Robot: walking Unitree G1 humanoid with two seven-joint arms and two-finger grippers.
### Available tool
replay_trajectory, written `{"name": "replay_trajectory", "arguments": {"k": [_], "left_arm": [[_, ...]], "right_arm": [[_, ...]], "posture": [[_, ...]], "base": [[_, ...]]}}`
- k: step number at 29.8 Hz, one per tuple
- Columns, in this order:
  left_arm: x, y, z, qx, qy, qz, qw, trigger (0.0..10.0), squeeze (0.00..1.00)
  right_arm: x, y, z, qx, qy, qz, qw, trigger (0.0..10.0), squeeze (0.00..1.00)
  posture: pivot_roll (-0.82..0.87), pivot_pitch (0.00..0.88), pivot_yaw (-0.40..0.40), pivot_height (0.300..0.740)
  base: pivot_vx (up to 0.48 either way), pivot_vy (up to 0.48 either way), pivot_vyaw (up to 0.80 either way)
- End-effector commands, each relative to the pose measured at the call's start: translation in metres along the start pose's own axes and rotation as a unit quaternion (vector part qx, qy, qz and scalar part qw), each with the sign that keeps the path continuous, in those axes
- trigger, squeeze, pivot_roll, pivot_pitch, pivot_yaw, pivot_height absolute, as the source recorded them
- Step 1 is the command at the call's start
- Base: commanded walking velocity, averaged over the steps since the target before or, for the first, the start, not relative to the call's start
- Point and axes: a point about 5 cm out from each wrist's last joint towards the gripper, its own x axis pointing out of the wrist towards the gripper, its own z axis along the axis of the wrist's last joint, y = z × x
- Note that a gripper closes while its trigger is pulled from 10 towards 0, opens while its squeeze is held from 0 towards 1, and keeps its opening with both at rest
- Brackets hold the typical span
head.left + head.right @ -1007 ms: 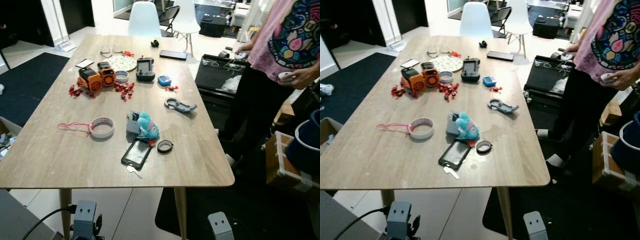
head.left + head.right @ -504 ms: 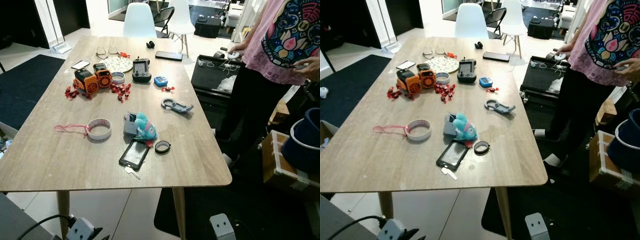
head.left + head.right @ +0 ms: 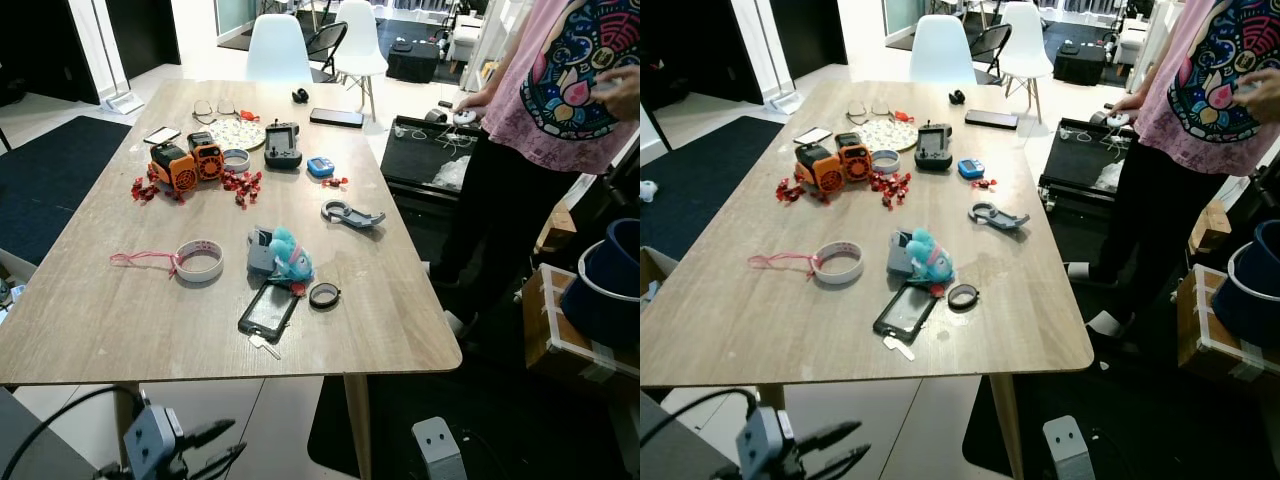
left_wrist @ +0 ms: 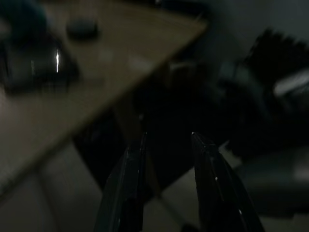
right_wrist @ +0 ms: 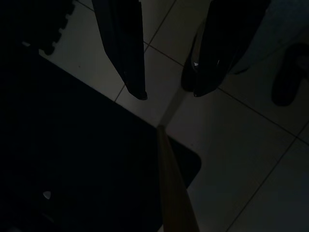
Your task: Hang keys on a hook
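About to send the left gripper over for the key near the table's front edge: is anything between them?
The left gripper is in front of the wooden table, jaws open, so the table's front edge lies between it and the key. On top, the key lies against the near end of the black phone case, with bare wood toward the edge.

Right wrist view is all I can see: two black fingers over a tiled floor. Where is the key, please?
Observer: A silver key lies on the wooden table, near its front edge, beside a black case.
Operator: Is the left gripper near it?
Observer: The left gripper is open, in front of the table.
Operator: Is anybody close?
Observer: A person stands at the table's right side.
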Motion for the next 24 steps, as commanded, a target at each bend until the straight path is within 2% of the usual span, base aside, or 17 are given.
{"name": "replay_trajectory", "arguments": {"k": [1,2,3,4,6,10,11,13,17,18,19,20,24], "left_arm": [[0.000,-0.001,0.004,-0.008,0.000,-0.009,1.000,10.0,0.00],[0.014,0.006,0.027,-0.026,-0.047,0.002,0.999,10.0,0.00],[0.014,0.006,0.027,-0.026,-0.047,0.002,0.999,10.0,0.00],[0.018,0.008,0.035,-0.036,-0.062,0.008,0.997,10.0,0.00],[0.038,0.010,0.062,-0.048,-0.106,0.006,0.993,10.0,0.00],[0.052,0.007,0.081,-0.046,-0.149,-0.017,0.988,10.0,0.00],[0.052,0.007,0.081,-0.046,-0.149,-0.017,0.988,10.0,0.00],[0.064,-0.002,0.099,-0.029,-0.173,-0.060,0.983,10.0,0.00],[0.070,-0.007,0.108,-0.019,-0.178,-0.077,0.981,10.0,0.00],[0.076,-0.009,0.112,-0.010,-0.180,-0.082,0.980,10.0,0.00],[0.083,-0.010,0.117,-0.002,-0.180,-0.080,0.980,10.0,0.00],[0.083,-0.010,0.117,-0.002,-0.180,-0.080,0.980,10.0,0.00],[0.095,-0.007,0.114,0.016,-0.163,-0.041,0.986,10.0,0.00]], "right_arm": [[0.000,0.000,-0.002,0.001,0.004,0.002,1.000,10.0,0.00],[0.000,0.000,0.000,0.000,0.003,0.004,1.000,10.0,0.00],[0.000,0.000,0.000,0.000,0.003,0.004,1.000,10.0,0.00],[0.000,0.001,0.000,0.000,0.002,0.006,1.000,10.0,0.00],[0.002,0.003,0.007,0.004,-0.015,0.013,1.000,10.0,0.00],[0.003,0.004,0.010,0.004,-0.021,0.014,1.000,10.0,0.00],[0.003,0.004,0.010,0.004,-0.021,0.014,1.000,10.0,0.00],[0.003,0.003,0.007,0.003,-0.012,0.005,1.000,10.0,0.00],[0.001,-0.001,0.002,0.002,-0.001,-0.009,1.000,10.0,0.00],[-0.001,-0.007,-0.003,-0.002,0.010,-0.031,0.999,10.0,0.00],[-0.006,-0.020,-0.010,-0.010,0.019,-0.081,0.996,10.0,0.00],[-0.006,-0.020,-0.010,-0.010,0.019,-0.081,0.996,10.0,0.00],[-0.016,-0.048,-0.009,-0.002,-0.020,-0.173,0.985,10.0,0.00]], "posture": [[0.07,0.045,-0.058,0.740],[0.07,0.047,-0.058,0.740],[0.07,0.047,-0.058,0.740],[0.07,0.047,-0.058,0.740],[0.07,0.048,-0.056,0.740],[0.07,0.049,-0.053,0.740],[0.07,0.049,-0.053,0.740],[0.07,0.048,-0.054,0.740],[0.07,0.046,-0.056,0.740],[0.07,0.047,-0.054,0.740],[0.07,0.048,-0.052,0.740],[0.07,0.048,-0.052,0.740],[0.07,0.049,-0.052,0.740]], "base": [[0.000,0.000,0.00],[0.000,0.000,0.00],[0.000,0.000,0.00],[0.000,0.000,0.00],[0.000,0.000,0.00],[0.000,0.000,0.00],[0.000,0.000,0.00],[0.000,0.000,0.00],[0.000,0.000,0.00],[0.000,0.000,0.00],[0.000,0.000,0.00],[0.000,0.000,0.00],[0.000,0.000,0.00]]}}
